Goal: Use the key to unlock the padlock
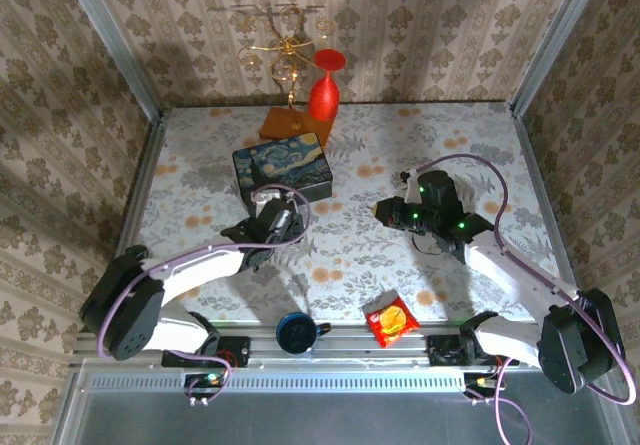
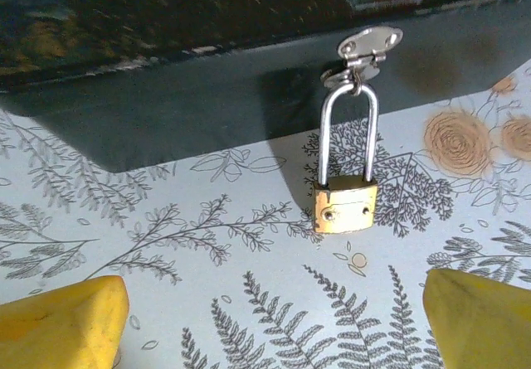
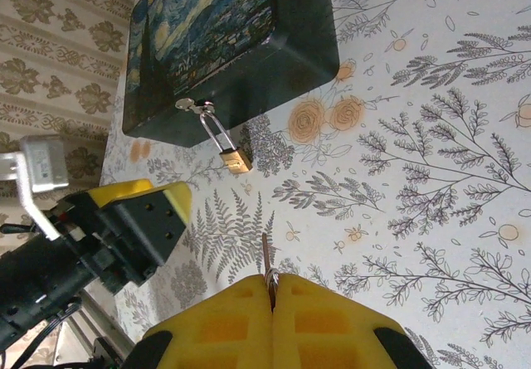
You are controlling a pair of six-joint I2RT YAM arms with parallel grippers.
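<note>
Padlock (image 2: 345, 207) hangs by its thin silver shackle from the silver clasp (image 2: 369, 44) on the near wall of the painted dark-blue box (image 1: 282, 167). Its brass body lies on the floral tabletop (image 1: 450, 145), shackle seated in the body.

Your left gripper (image 1: 277, 215) sits just in front of the lock, jaws open. Its yellow fingertips (image 2: 62, 319) are either side of the lock, not touching it.

A dark-blue mug (image 1: 297, 333) and a red snack packet (image 1: 390, 320) sit at the near edge, between the arm bases.

Your right gripper (image 1: 387, 208) is well right of the box, jaws closed on the key (image 3: 266, 259). The thin blade sticks out between the fingers, aimed roughly at the lock and well apart from it.
</note>
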